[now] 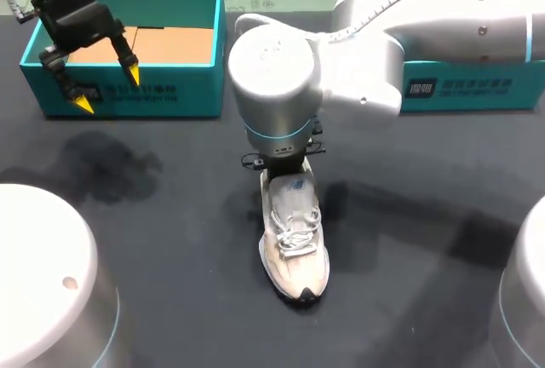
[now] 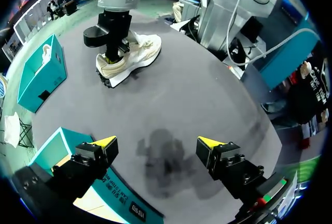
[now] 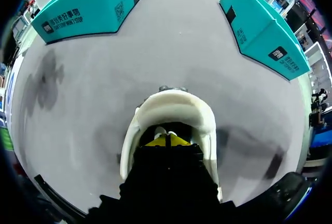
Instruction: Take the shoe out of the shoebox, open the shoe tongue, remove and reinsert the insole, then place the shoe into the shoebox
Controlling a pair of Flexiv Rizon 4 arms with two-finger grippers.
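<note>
From above, your shoe [image 1: 294,236] lies sole-down in the middle of the counter [image 1: 153,240], out of both boxes, with the right arm [image 1: 272,78] planted straight over its heel so the collar is hidden. The left gripper [image 1: 107,89] hangs over the near wall of the left shoebox [image 1: 170,95], holding nothing, and the right shoebox [image 1: 477,91] sits behind the right arm. From the left wrist, you see that gripper's fingers spread wide and empty above the box edge and bare counter, well apart from the shoe, which nothing braces. From the right wrist, the right gripper [image 3: 167,141] is down inside the shoe's opening, tips drawn nearly together. You cannot tell whether they pinch the insole. That is your risk: if you lift now, an unheld shoe may rise or tip with the insole, or the tips may slip off and come out empty. Pushing deeper could crush the heel collar or skid the shoe along the counter.
</note>
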